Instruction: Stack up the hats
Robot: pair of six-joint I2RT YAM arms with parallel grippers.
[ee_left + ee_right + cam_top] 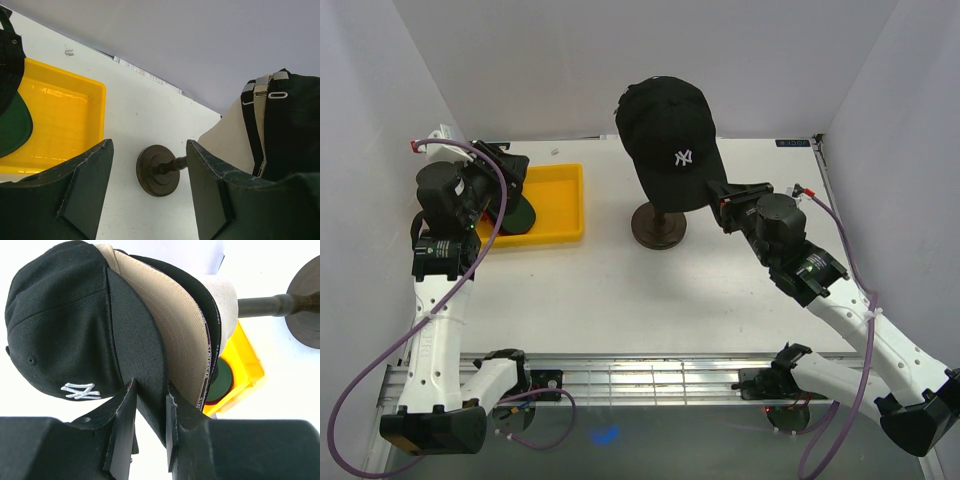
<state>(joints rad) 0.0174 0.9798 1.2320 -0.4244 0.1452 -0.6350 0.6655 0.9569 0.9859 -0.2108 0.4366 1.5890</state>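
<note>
A black cap with a white NY sits on the mannequin head on the dark stand. In the right wrist view a tan cap's brim and another black brim lie stacked under the NY cap. My right gripper is shut on the NY cap's black brim. A dark cap with a green brim lies in the yellow tray. My left gripper is open and empty above the tray.
The beige mannequin head and the stand's round base are in the middle of the white table. The tray is at the back left. White walls close in the back and both sides.
</note>
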